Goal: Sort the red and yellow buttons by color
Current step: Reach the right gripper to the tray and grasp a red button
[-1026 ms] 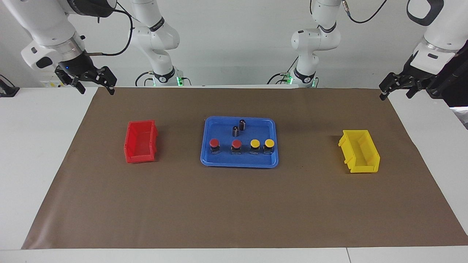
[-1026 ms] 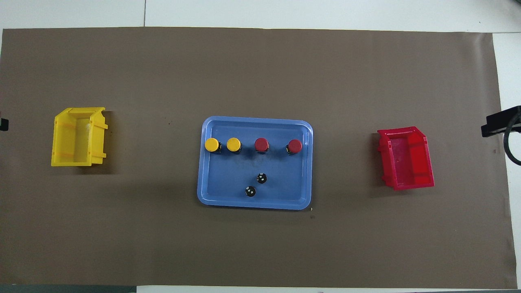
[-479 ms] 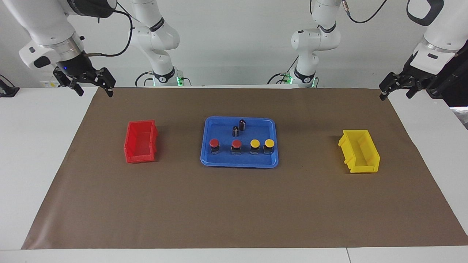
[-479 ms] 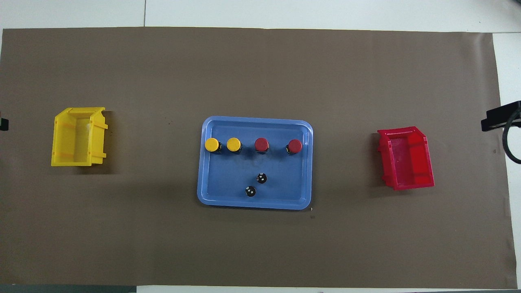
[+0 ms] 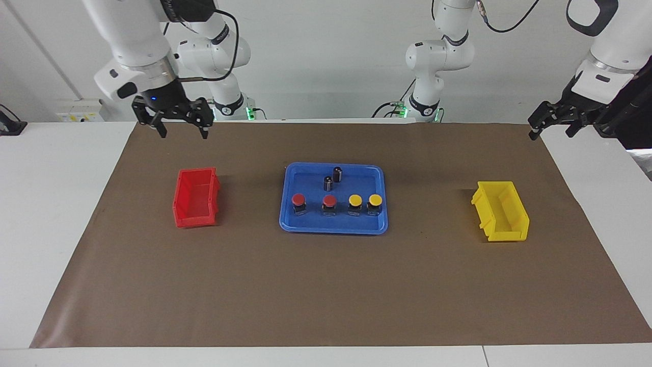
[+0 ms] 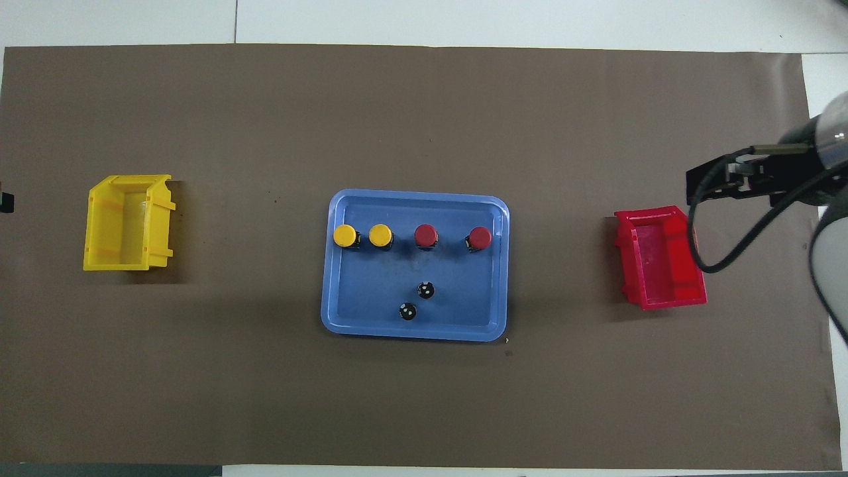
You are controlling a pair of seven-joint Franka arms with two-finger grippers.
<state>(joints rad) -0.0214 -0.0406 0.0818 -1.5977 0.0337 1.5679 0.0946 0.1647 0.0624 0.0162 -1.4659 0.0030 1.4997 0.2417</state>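
- At the center of both frames, a blue tray [image 5: 333, 227] sat on the brown mat [image 5: 326, 295], holding all four push-buttons in a single row.
- Two red buttons [image 5: 299, 199] [image 5: 329, 201] stood in the part of the row toward the right arm's end of the table, at the left of the tray in the facing view; the overhead view showed them at the tray's right [image 6: 426, 235] [image 6: 479, 237].
- Two yellow buttons [image 5: 355, 200] [image 5: 375, 200] stood just beside each other in the part of the row toward the left arm's end, seen overhead at the tray's left [image 6: 345, 235] [image 6: 380, 235].
- Two small dark cylinders [image 5: 328, 182] [image 5: 337, 174] stood upright in the same tray, nearer to the robots than the row of buttons.
- A red bin [image 5: 196, 198] lay at the left of the facing frame, well apart from the tray; nothing could be seen lying in it.
- A yellow bin [image 5: 501, 211] lay at the right of the facing frame, equally clear of the tray, with nothing seen in it either.
- The right gripper [image 5: 179, 127] hung in the air at the upper left of the facing frame, over the mat near the red bin, its fingers spread and holding nothing.
- The left gripper [image 5: 552, 125] waited at the upper right of the facing frame, by the mat's corner, its fingers spread.
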